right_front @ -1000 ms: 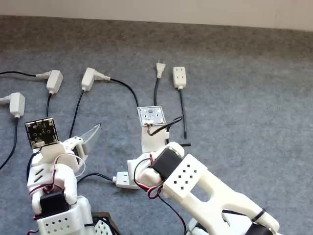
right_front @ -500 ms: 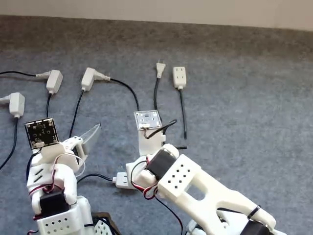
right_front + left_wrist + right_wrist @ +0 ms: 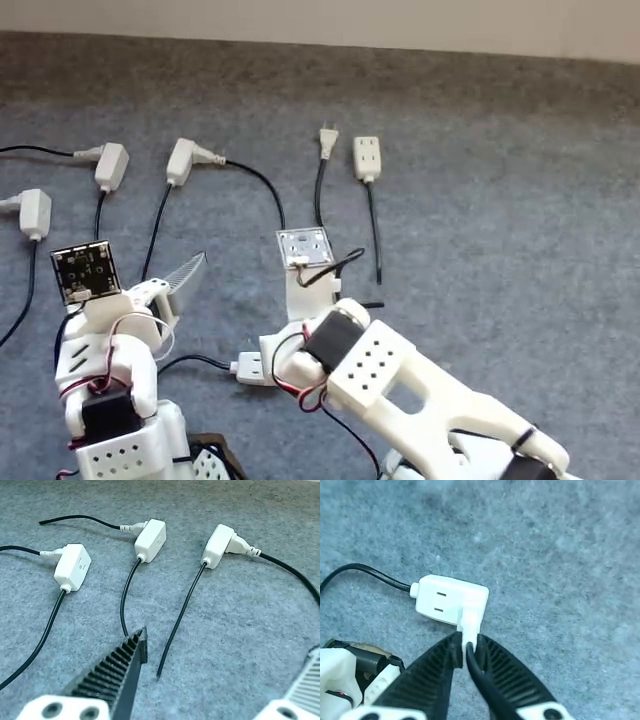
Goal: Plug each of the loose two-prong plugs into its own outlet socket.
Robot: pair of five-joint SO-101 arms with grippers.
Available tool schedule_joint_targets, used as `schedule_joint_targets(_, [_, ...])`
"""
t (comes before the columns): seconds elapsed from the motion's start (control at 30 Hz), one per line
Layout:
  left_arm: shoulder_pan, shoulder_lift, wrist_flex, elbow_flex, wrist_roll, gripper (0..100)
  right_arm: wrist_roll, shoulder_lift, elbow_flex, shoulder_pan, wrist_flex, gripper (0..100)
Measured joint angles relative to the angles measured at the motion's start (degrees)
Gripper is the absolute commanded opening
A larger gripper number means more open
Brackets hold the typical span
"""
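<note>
My right gripper [image 3: 466,648] is shut on the neck of a white two-prong plug [image 3: 472,611]. That plug sits against the side of a white outlet block [image 3: 441,600], which lies on the carpet by the right arm [image 3: 252,368]. A loose plug [image 3: 327,139] on a black cord lies at the back beside a free outlet [image 3: 367,157]. My left gripper [image 3: 220,675] hangs open over the carpet, holding nothing, short of three more outlets [image 3: 72,566] [image 3: 151,538] [image 3: 219,545]. The last of these has a plug [image 3: 243,546] in it.
Black cords [image 3: 157,225] trail across the grey carpet from each outlet toward the arms. One cord end [image 3: 159,672] lies just beyond my left gripper's black finger [image 3: 127,657]. Open carpet spreads to the right [image 3: 520,230].
The right arm's wrist sank slightly and is still moving, staying shut on the plug at the outlet. The left arm has not moved.
</note>
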Motion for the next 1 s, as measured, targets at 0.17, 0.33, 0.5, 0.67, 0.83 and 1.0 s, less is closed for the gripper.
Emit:
schedule_joint_targets(0.17, [0.0, 0.0, 0.0, 0.0, 0.0, 45, 2.0, 0.1, 5.0, -0.1, -5.3, 0.9])
schedule_joint_targets(0.33, [0.0, 0.0, 0.0, 0.0, 0.0, 45, 2.3, 0.6, 5.7, -2.0, -6.2, 0.9])
schedule_joint_targets(0.5, [0.0, 0.0, 0.0, 0.0, 0.0, 45, 2.3, 0.5, 6.0, -4.6, -6.2, 3.5])
schedule_joint_targets(0.67, [0.0, 0.0, 0.0, 0.3, 0.0, 45, 5.5, 1.6, 6.4, -5.3, -5.7, 36.6])
schedule_joint_targets(0.83, [0.0, 0.0, 0.0, 0.3, 0.0, 45, 7.0, 1.5, 4.7, -5.5, -3.0, 61.5])
schedule_joint_targets(1.0, [0.0, 0.0, 0.0, 0.4, 0.0, 45, 8.4, 1.5, -6.9, -5.4, 5.5, 62.1])
